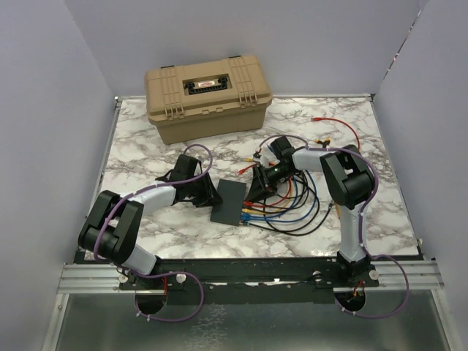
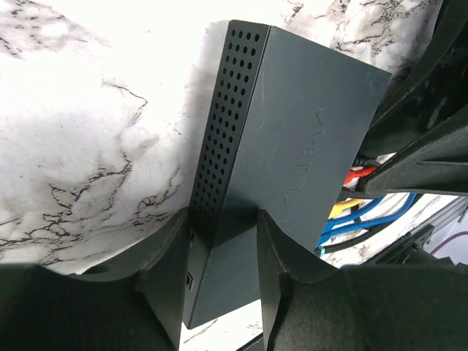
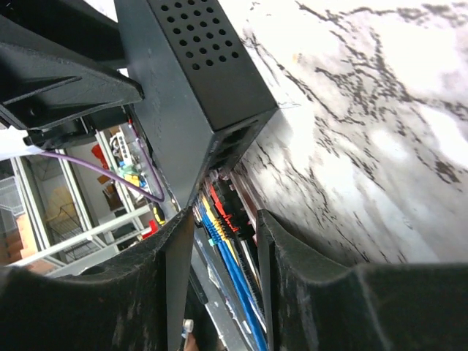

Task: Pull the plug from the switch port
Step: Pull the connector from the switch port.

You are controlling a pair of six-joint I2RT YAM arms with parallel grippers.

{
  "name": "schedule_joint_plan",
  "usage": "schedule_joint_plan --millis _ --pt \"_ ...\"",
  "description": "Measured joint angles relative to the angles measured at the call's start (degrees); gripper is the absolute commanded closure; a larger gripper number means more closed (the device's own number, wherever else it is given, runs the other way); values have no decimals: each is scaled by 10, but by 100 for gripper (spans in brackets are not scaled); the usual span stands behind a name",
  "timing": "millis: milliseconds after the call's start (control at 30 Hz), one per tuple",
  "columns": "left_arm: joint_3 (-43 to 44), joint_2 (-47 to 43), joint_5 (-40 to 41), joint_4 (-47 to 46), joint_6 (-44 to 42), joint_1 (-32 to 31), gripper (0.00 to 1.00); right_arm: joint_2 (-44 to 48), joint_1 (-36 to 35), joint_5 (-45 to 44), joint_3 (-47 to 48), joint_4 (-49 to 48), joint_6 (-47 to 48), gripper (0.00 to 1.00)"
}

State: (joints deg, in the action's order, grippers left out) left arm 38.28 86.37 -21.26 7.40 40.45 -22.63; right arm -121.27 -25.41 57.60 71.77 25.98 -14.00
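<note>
A white table veined with grey and black marbling is seen from above, closed in on three sides by plain pale lavender walls. Across the bottom of the overhead view a ribbed aluminium rail is fixed, and both arm bases are mounted on it. Below the rail a dull metal sheet is visible. At the upper centre of the frame a closed tan toolbox is set at the table's upper edge. A loose red cable is curled on the marble at the upper right.

The switch is found near the middle of the table, just below the centre of the frame, between the two grippers. Along its right edge the plugs, red, yellow and blue, are seated. A bundle of cables is spread in loops to the right of them.

The left gripper is clamped on the switch: in the left wrist view one finger is pressed to the perforated side and the other is laid on the top face. The right gripper is placed at the port edge, with the coloured plugs framed in the gap between its fingers. Whether a plug is pinched cannot be told. At the left of the right wrist view, metal shelving in the room beyond is glimpsed.
</note>
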Motion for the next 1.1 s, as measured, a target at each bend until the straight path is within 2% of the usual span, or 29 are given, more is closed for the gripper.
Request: schedule_joint_plan --millis 267,733,1100 --pt "3 3 -3 1 -4 0 67 -1 5 12 -5 -11 -6 51" --pt "6 5 -4 4 -5 0 68 -31 13 49 5 -16 -14 60" --pt "13 10 -5 10 -7 0 69 -50 13 66 23 -9 -18 60"
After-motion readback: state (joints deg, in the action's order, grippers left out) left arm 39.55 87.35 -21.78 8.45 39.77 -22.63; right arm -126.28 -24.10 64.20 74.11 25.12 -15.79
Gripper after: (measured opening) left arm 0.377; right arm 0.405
